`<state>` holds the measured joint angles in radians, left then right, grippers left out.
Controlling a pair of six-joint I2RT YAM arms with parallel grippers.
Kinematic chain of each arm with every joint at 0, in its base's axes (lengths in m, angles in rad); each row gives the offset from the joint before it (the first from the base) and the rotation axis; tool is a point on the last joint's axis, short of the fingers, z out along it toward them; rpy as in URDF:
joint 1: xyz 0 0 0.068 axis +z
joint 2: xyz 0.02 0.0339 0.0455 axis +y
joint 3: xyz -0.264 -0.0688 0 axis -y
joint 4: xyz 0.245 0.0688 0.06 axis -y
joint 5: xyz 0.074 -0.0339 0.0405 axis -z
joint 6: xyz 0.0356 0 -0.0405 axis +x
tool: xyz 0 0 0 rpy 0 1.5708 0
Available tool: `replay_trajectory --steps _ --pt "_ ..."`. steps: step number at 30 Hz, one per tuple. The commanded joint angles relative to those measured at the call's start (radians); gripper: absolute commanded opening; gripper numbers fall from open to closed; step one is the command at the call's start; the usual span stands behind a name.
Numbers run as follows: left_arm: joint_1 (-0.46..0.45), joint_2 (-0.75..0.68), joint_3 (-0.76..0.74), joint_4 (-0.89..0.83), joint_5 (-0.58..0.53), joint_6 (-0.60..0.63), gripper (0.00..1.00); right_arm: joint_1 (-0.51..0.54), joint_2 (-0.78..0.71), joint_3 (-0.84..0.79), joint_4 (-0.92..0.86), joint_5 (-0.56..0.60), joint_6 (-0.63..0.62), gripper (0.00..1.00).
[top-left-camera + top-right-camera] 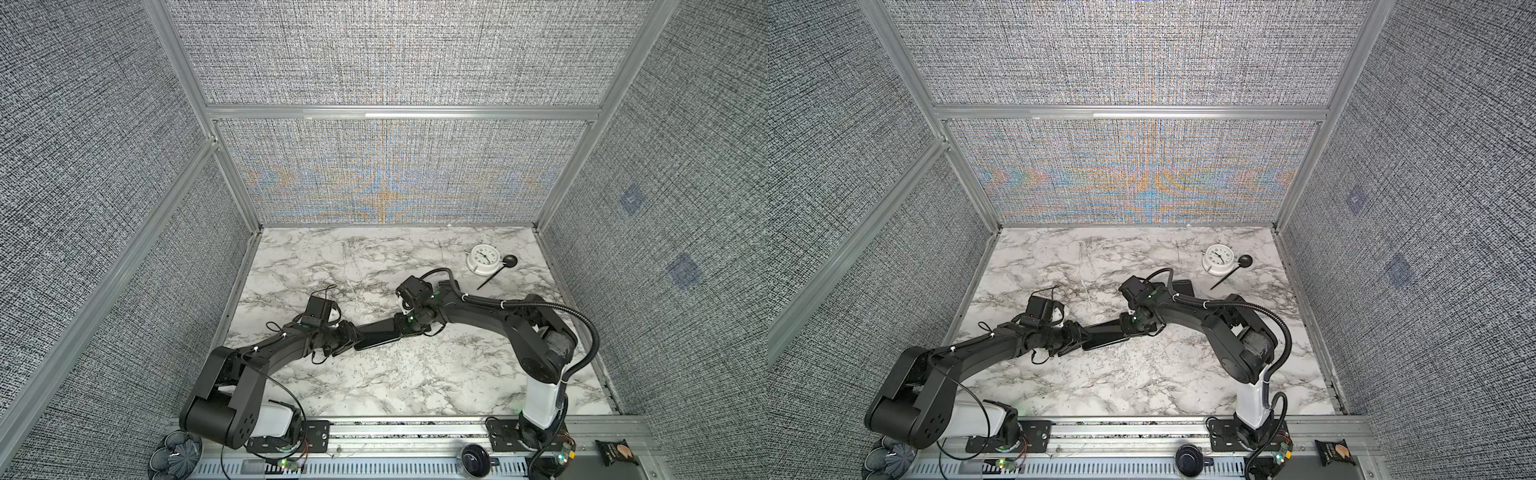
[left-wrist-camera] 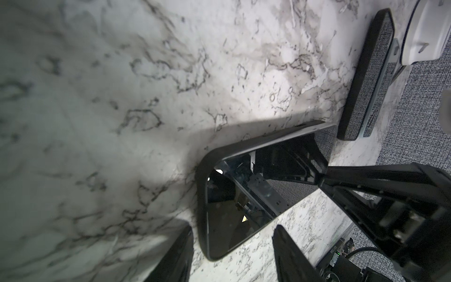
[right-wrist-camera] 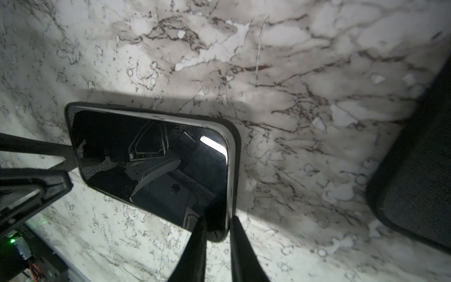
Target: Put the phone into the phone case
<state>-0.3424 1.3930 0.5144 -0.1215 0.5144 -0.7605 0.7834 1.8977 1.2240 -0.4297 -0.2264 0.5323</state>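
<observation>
The marble surface is sitting inside grey cloth walls. The phone is lying in the middle, between the two arms. The black phone case is already hugging its edges, so the job is looking nearly done. The right gripper is pinching one corner of the phone. The left gripper is hanging open around the other end, not touching. I think one long edge is still needing a push down.

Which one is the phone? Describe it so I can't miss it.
On the marble table, look mid-table where the left gripper and right gripper face each other. The phone lies between them, a dark slab with a mirror-like screen; the other dark slab lies apart behind the right arm, untouched.
</observation>
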Motion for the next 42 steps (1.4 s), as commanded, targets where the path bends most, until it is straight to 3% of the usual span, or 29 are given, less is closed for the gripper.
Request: replay_trajectory --steps 1,42 --pt "-0.001 0.009 -0.004 -0.030 -0.031 0.004 0.54 0.002 0.005 -0.007 0.017 -0.037 0.009 0.19" --pt "-0.001 0.027 -0.010 -0.007 -0.028 0.000 0.52 0.037 0.036 -0.058 0.046 -0.048 0.024 0.07"
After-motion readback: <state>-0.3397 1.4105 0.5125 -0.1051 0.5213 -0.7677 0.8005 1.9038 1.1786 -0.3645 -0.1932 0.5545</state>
